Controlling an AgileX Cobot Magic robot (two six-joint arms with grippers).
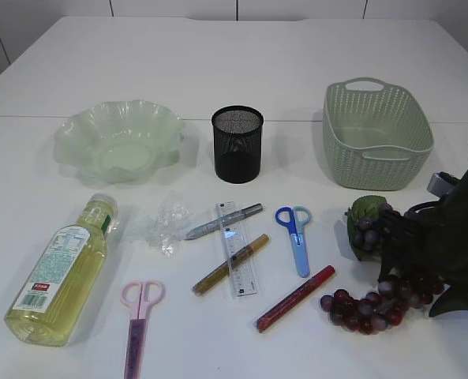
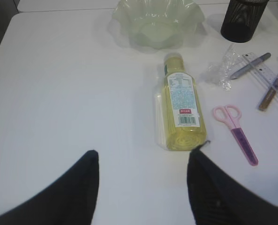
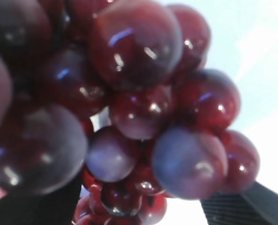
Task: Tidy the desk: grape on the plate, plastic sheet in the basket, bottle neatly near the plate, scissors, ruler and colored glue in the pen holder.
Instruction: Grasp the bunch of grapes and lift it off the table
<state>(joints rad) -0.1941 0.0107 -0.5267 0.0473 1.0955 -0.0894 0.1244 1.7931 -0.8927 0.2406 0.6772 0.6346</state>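
Note:
A bunch of dark red grape (image 1: 365, 309) with a green leaf lies at the right front of the table. My right gripper (image 1: 395, 254) is down over it, and the berries (image 3: 129, 93) fill the gap between its fingers. The bottle (image 1: 58, 274) of yellow liquid lies on its side at the left, just beyond my open left gripper (image 2: 143, 157). The crumpled plastic sheet (image 1: 162, 223), clear ruler (image 1: 236, 251), blue scissors (image 1: 297, 237), pink scissors (image 1: 137, 317) and silver (image 1: 222, 222), gold (image 1: 230, 264) and red (image 1: 295, 298) glue sticks lie in the middle.
Along the back stand the pale green wavy plate (image 1: 76, 126), the black mesh pen holder (image 1: 237, 144) and the green basket (image 1: 336, 118). The ruler lies across the gold glue stick. The left arm is out of the exterior view.

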